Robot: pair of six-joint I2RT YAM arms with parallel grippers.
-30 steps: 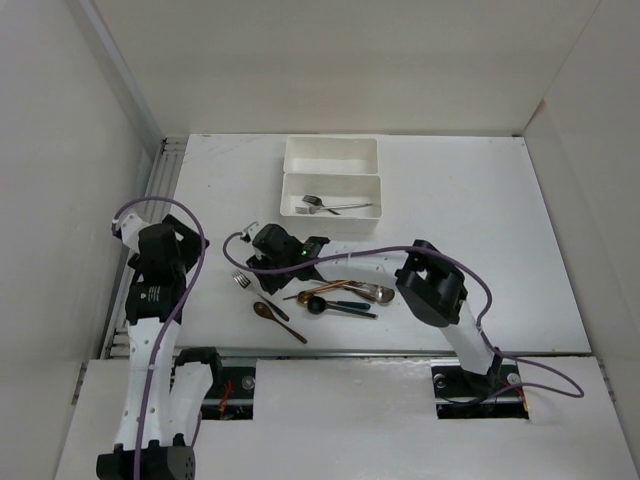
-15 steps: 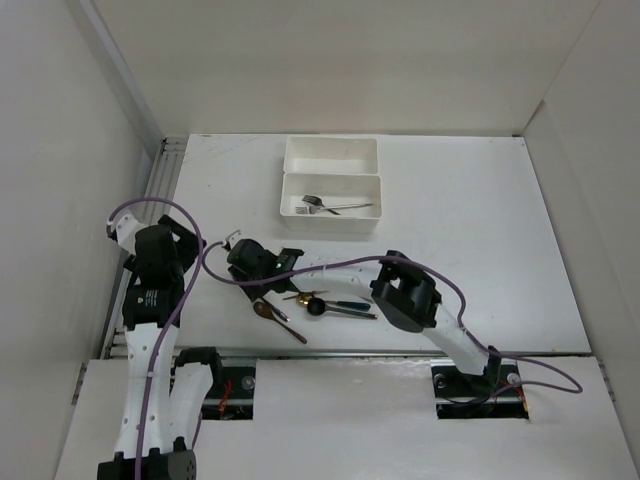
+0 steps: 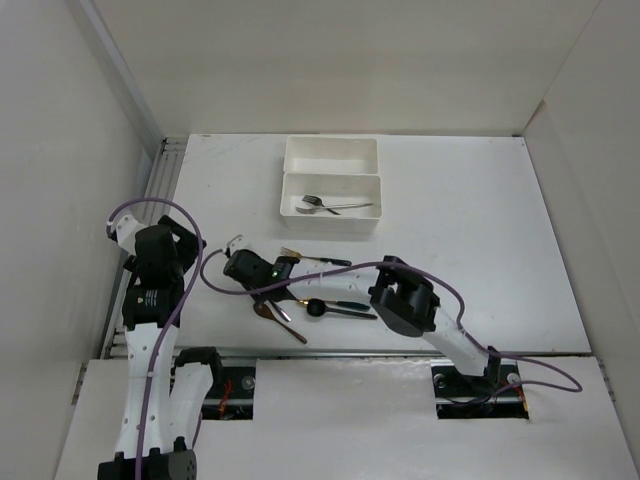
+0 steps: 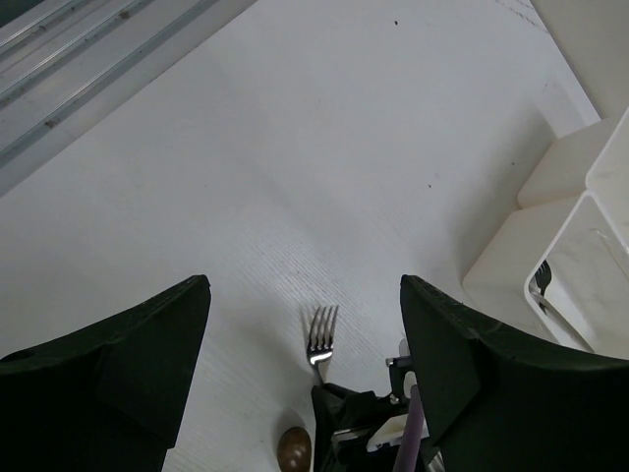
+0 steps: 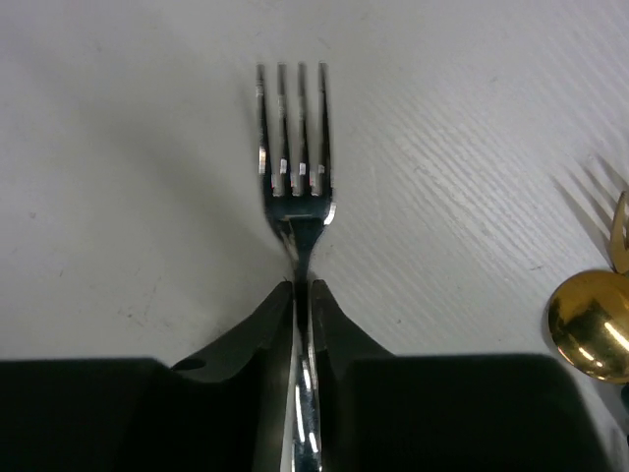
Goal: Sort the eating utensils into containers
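Note:
My right gripper is shut on the neck of a silver fork that lies on the table, tines pointing away. In the top view it reaches far left. The left wrist view shows the same fork in front of it. A brown spoon, a dark spoon with a black handle and a gold fork lie just right of it. Two white trays stand at the back; the far one looks empty, the near one holds silver forks. My left gripper is open and empty, above the table.
A gold spoon bowl and gold tines lie close to the right of the held fork. White walls enclose the table on three sides. A metal rail runs along the left edge.
My right gripper moved left and toward the near edge, onto the silver fork, and is now shut on it. The gold fork it covered now shows. The left arm barely moved.

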